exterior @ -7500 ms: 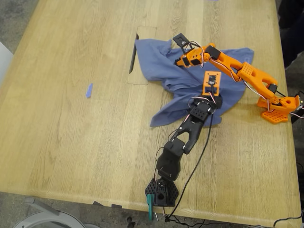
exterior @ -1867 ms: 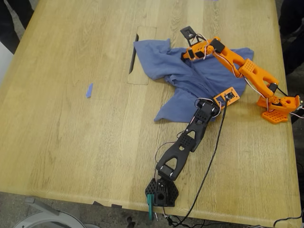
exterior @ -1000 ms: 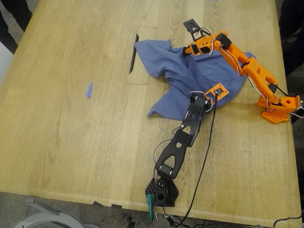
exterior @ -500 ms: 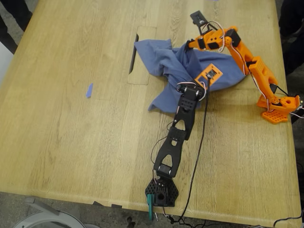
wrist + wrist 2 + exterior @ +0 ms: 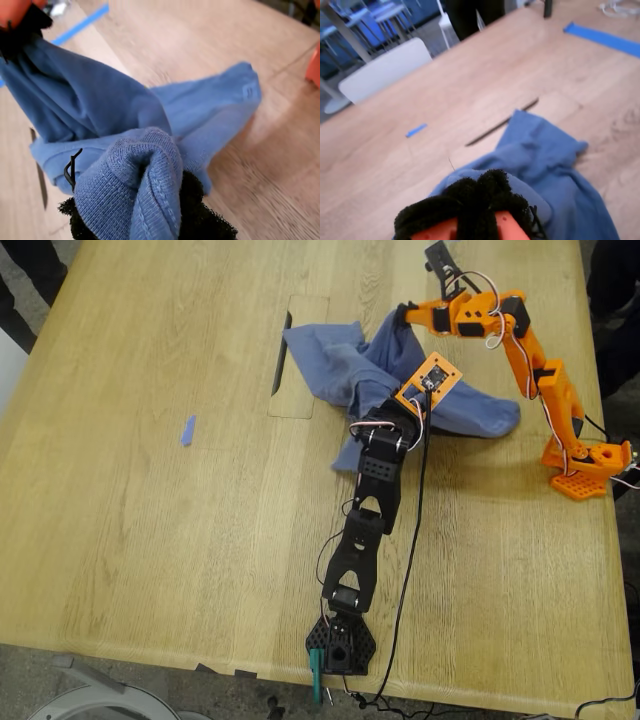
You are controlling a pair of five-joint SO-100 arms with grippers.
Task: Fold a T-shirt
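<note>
The periwinkle-blue T-shirt (image 5: 330, 360) lies bunched on the wooden table, with part of it pulled up off the surface. My second gripper (image 5: 405, 312), on the orange arm, is shut on a raised fold at the shirt's far edge. My first gripper (image 5: 398, 405), on the black arm, is shut on a thick hemmed fold near the shirt's middle. In the first wrist view, cloth (image 5: 200, 115) bulges out of my first gripper (image 5: 150, 200), and my second gripper (image 5: 20, 25) pinches the shirt further off. In the second wrist view my second gripper (image 5: 480, 200) sits over the T-shirt (image 5: 545, 150). The print is hidden.
A dark slot with a rectangular inset (image 5: 282, 350) cuts the table beside the shirt, toward the exterior view's left. A small blue tape scrap (image 5: 187, 430) lies further left. The orange arm's base (image 5: 585, 465) stands at the exterior view's right. A white chair (image 5: 385, 70) is beyond the table.
Both grippers have closed on the shirt and risen toward the table's far side. The black arm swung toward the exterior view's left. The shirt is bunched narrower and partly lifted.
</note>
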